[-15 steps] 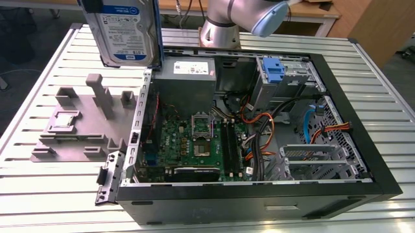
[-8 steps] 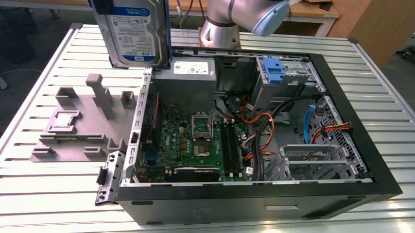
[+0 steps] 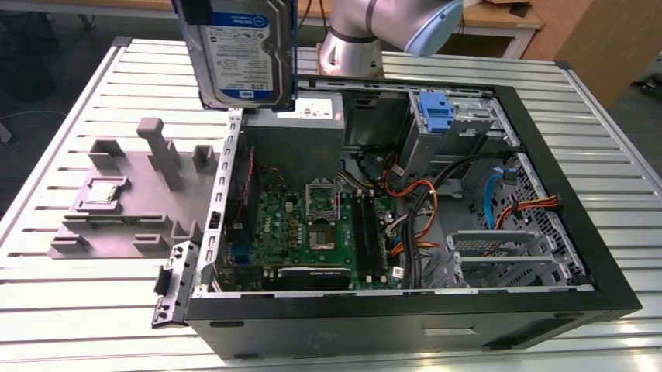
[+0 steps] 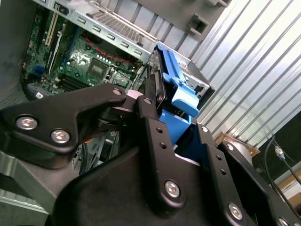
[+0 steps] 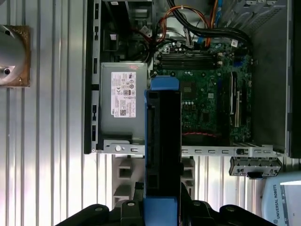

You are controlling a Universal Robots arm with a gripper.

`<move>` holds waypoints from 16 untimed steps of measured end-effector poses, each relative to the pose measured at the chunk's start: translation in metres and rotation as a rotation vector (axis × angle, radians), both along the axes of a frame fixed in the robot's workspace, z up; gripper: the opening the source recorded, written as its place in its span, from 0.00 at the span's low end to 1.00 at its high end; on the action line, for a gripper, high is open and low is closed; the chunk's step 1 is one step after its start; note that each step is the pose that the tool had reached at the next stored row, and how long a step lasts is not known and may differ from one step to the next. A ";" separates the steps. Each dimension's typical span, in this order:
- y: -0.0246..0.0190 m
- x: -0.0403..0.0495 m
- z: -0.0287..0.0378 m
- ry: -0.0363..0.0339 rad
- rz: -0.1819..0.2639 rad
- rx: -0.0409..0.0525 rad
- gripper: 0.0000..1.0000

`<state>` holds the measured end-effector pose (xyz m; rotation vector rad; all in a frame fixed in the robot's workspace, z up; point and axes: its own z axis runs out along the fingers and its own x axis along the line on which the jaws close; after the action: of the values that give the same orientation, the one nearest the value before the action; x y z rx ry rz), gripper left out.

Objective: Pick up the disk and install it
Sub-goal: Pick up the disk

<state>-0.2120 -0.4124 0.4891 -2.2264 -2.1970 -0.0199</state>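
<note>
Since everything rests on it, slatted white table (image 3: 73,310) first: an open black computer case (image 3: 414,329) lies on its side, interior up. Silver arm (image 3: 388,31) rises behind the case. Grey fixture (image 3: 114,209) sits on the table just beside the case, on the exterior view's left. Green motherboard (image 3: 310,232) covers the case floor; grey box (image 5: 121,101) with white sticker fills the corner next to it. The disk (image 3: 243,54) hangs upright in the air over the case wall near that grey box, label toward the exterior camera. In the first wrist view the black hand (image 5: 162,212) pinches the disk from two sides. Blue latch piece (image 3: 439,116) stands in the drive bay, well apart from the disk.
</note>
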 end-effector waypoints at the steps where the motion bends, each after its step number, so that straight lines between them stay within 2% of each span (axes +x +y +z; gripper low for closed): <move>1: 0.0000 0.0034 -0.0001 -0.0001 0.000 0.0000 0.37; 4: -0.0007 0.0099 -0.0002 -0.0002 -0.001 0.0000 0.37; 9: -0.0059 0.0117 -0.0006 -0.0001 -0.005 -0.0004 0.37; 16: -0.0064 0.0214 -0.0029 -0.0001 -0.020 -0.0004 0.37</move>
<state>-0.1906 -0.4188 0.4862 -2.2483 -2.1754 -0.0197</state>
